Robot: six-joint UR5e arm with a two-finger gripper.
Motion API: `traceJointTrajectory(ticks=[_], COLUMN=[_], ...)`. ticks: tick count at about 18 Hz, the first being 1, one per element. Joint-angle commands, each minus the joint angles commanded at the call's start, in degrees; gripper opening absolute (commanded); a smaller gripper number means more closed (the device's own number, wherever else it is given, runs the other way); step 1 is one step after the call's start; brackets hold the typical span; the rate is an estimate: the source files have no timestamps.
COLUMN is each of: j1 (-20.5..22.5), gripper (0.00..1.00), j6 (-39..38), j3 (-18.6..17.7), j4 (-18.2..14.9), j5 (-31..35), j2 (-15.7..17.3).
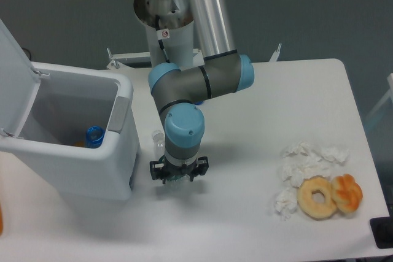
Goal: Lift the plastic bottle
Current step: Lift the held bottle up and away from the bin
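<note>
The plastic bottle (158, 138) lies on the white table beside the bin, its clear cap pointing toward my base. The wrist hides most of its body; a bit of its clear lower end shows between the fingers. My gripper (178, 175) points straight down over that lower end. It is open, with one dark finger on each side of the bottle. Whether the fingers touch the bottle is not clear.
A white bin (126, 151) with its lid up stands just left of the gripper and holds a blue-capped object (94, 135). Crumpled tissues (305, 162), a doughnut (317, 197) and an orange pastry (347, 192) lie at the right. A black object (382, 233) sits at the lower right corner.
</note>
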Motion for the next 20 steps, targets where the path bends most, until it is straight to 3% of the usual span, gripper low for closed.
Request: traceJointTrajectory(ticks=[10,20], j1=[0.09,3.34], gripper=[0.66,0.66], j6=[0.78,19.93], j3=[1.58,5.09], j4=[-0.09,-0.44], j5=[0.87,2.99], j2=[1.4,7.9])
